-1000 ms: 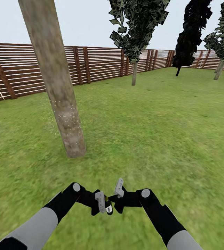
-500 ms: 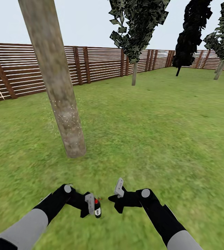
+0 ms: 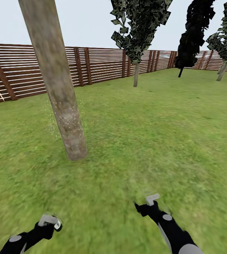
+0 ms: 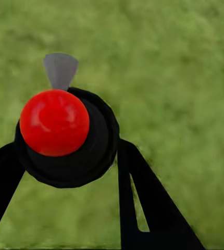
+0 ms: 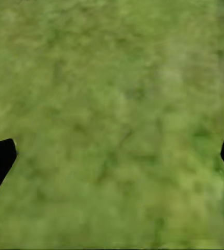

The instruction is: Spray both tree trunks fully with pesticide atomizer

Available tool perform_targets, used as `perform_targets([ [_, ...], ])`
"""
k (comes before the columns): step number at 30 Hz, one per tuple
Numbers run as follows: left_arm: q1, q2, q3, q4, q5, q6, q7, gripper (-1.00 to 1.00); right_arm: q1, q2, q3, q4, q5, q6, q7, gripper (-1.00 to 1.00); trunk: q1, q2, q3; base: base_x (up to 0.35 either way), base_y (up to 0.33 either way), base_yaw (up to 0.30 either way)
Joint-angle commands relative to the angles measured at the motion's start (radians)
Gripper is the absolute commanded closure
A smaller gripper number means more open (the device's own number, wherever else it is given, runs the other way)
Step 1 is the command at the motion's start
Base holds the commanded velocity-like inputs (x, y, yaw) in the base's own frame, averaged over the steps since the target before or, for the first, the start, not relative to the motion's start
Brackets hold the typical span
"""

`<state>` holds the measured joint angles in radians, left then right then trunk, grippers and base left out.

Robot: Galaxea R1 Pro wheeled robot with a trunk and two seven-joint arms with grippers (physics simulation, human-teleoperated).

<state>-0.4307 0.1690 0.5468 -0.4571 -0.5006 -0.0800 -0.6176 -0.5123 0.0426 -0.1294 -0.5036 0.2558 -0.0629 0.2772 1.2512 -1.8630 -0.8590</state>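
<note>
The pesticide atomizer (image 4: pixel 65 138) sits between the two black fingers (image 4: pixel 143 203) of my left gripper (image 4: pixel 65 156), which is shut on it. From above it is a dark round body with a red ball on top and a grey trigger. In the head view the left gripper (image 3: pixel 49 221) holds the atomizer (image 3: pixel 58 225) low over the lawn at the lower left. A thick leaning tree trunk (image 3: pixel 57 81) stands ahead on the left, with pale pesticide (image 3: pixel 68 120) specks dotting its lower part. My right gripper (image 3: pixel 151 199) hangs open over bare grass, its fingertips (image 5: pixel 0 159) far apart.
Green lawn (image 3: pixel 155 134) spreads ahead and to the right. A brown slatted fence (image 3: pixel 99 67) borders it at the back. Slimmer trees (image 3: pixel 136 74) with dark foliage stand near the fence at the centre and far right.
Both arms have drawn back and apart. The left gripper with the atomizer dropped to the lower left; the right gripper moved right and lower. The camera has held still.
</note>
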Motion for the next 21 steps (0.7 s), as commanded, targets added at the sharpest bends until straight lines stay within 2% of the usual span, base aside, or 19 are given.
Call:
perform_targets([
  [1, 0.001, -0.001, 0.023, 0.03, 0.003, -0.006, 0.044, 1.0, 0.0, -0.01, -0.014, 0.046, -0.001, -0.046, -0.078, -1.0, 0.0, 0.0, 0.0, 0.0, 0.0, 0.0],
  [2, 0.005, 0.001, 0.049, 0.071, 0.002, -0.01, 0.109, 1.0, 0.0, -0.041, -0.024, 0.097, -0.003, -0.079, -0.146, -1.0, 0.0, 0.0, 0.0, 0.0, 0.0, 0.0],
  [4, 0.047, 0.005, 0.08, 0.099, 0.002, -0.011, 0.198, 1.0, 0.0, -0.102, -0.033, 0.203, -0.025, -0.105, -0.184, -1.0, 0.0, 0.0, 0.0, 0.0, 0.0, 0.0],
  [6, 0.083, 0.014, 0.126, 0.109, 0.003, -0.011, 0.24, 1.0, 0.003, -0.135, -0.036, 0.29, -0.069, -0.128, -0.192, -1.0, 0.0, 0.0, 0.0, 0.0, 0.0, 0.0],
  [7, 0.095, 0.015, 0.215, 0.119, 0.002, -0.012, 0.255, 1.0, 0.017, -0.153, -0.036, 0.35, -0.106, -0.147, -0.194, -1.0, 0.0, 0.0, 0.0, 0.0, 0.0, 0.0],
  [8, 0.098, 0.011, 0.254, 0.128, 0.002, -0.013, 0.259, 1.0, 0.022, -0.156, -0.035, 0.367, -0.113, -0.151, -0.197, -1.0, 0.0, 0.0, 0.0, 0.0, 0.0, 0.0],
  [9, 0.098, 0.009, 0.267, 0.138, 0.002, -0.013, 0.263, 1.0, 0.028, -0.157, -0.035, 0.373, -0.115, -0.152, -0.198, -1.0, 0.0, 0.0, 0.0, 0.0, 0.0, 0.0],
  [14, 0.099, 0.006, 0.283, 0.156, 0.001, -0.015, 0.354, 1.0, 0.06, -0.15, -0.033, 0.379, -0.117, -0.153, -0.195, -1.0, 0.0, 0.0, 0.0, 0.0, 0.0, 0.0],
  [17, 0.099, 0.005, 0.281, 0.156, -0.002, -0.017, 0.364, 1.0, 0.061, -0.15, -0.033, 0.378, -0.121, -0.155, -0.196, -1.0, 0.0, 0.0, 0.0, 0.0, 0.0, 0.0],
  [21, 0.1, 0.006, 0.282, 0.156, -0.003, -0.052, 0.363, 1.0, 0.061, -0.154, -0.035, 0.376, -0.122, -0.156, -0.196, -1.0, 0.0, 0.0, 0.0, 0.0, 0.0, 0.0],
])
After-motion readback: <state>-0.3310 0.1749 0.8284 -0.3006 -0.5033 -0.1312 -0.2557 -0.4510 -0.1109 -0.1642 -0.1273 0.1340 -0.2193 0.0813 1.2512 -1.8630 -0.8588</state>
